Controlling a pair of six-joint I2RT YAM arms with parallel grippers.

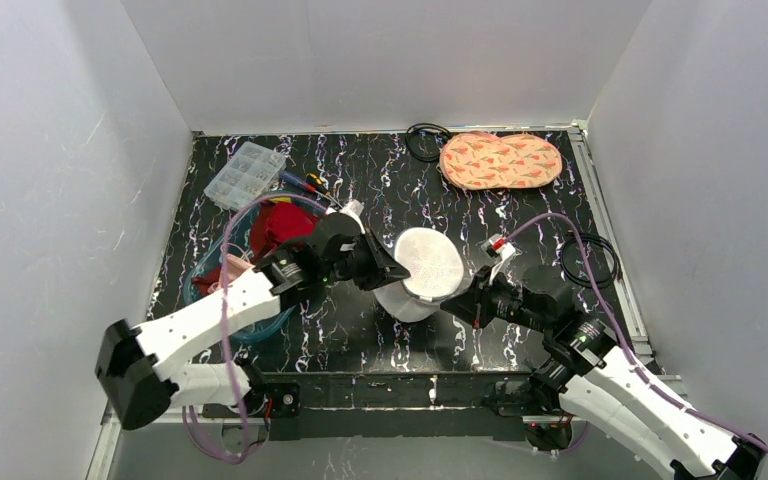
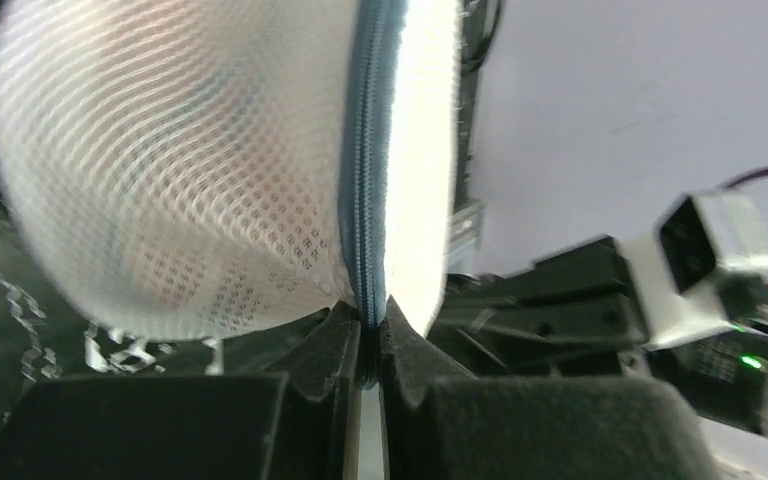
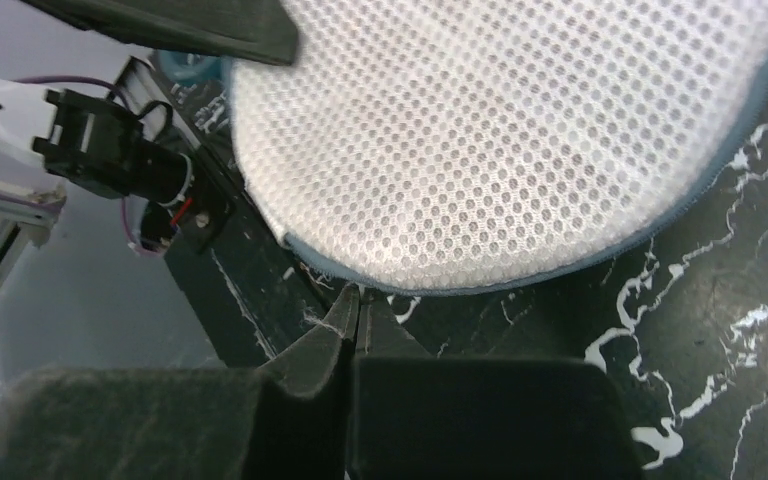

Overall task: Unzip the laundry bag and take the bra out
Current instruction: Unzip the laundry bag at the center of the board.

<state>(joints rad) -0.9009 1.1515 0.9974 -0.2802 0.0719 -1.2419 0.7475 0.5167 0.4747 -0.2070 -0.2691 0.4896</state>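
The laundry bag (image 1: 428, 262), a white mesh drum with blue-grey zipper trim (image 2: 365, 180), is held tilted above the black marbled table between the two arms. My left gripper (image 1: 392, 270) is at its left side and is shut on the zipper trim, which runs down between the fingertips in the left wrist view (image 2: 368, 335). My right gripper (image 1: 452, 305) is at the bag's lower right. In the right wrist view (image 3: 357, 300) its tips are shut at the blue-grey rim of the bag (image 3: 500, 130). The bra is hidden; only a faint pinkish shade shows through the mesh (image 2: 180, 170).
A blue-rimmed basket (image 1: 205, 272) with red cloth stands at the left, under the left arm. A clear compartment box (image 1: 245, 172) lies at the back left, an orange patterned pad (image 1: 500, 160) at the back right. Black cable coils lie at the back (image 1: 425, 140) and right (image 1: 590, 258).
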